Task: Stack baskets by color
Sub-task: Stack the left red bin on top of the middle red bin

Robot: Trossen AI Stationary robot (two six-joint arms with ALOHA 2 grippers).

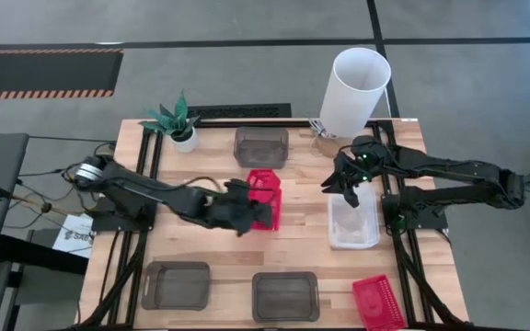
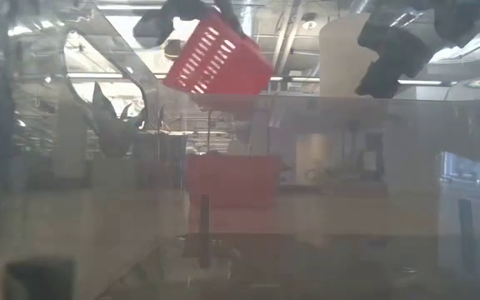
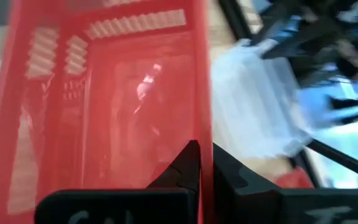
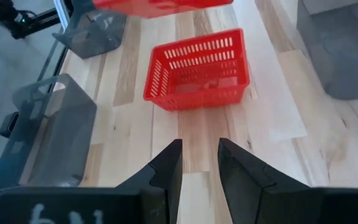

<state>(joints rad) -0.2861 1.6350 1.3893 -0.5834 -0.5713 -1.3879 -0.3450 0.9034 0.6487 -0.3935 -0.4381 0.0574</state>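
My left gripper point(image 3: 205, 163) is shut on a red mesh-walled basket point(image 2: 219, 54), which hangs tilted in the air above mid-table. Under it a second red basket point(image 4: 197, 68) rests on its base on the wood. My right gripper point(image 4: 199, 155) stands open with nothing between its fingers, above the far end of a clear basket point(image 1: 352, 222) at the right. Grey baskets lie at the far middle point(image 1: 261, 145), the near left point(image 1: 175, 285) and the near middle point(image 1: 285, 296). A third red basket point(image 1: 375, 302) lies at the near right. My left gripper pinches one side wall point(image 3: 204, 118) of the red basket at its rim, one finger inside the basket and one outside. The fingers come from the table's left, slanting down. The basket is lifted clear and tilted, above the red basket on the table.
A tall white cylinder point(image 1: 352, 90) stands at the far right and a small potted plant point(image 1: 178, 124) at the far left. Bare wood lies between the middle red basket and the near row of baskets.
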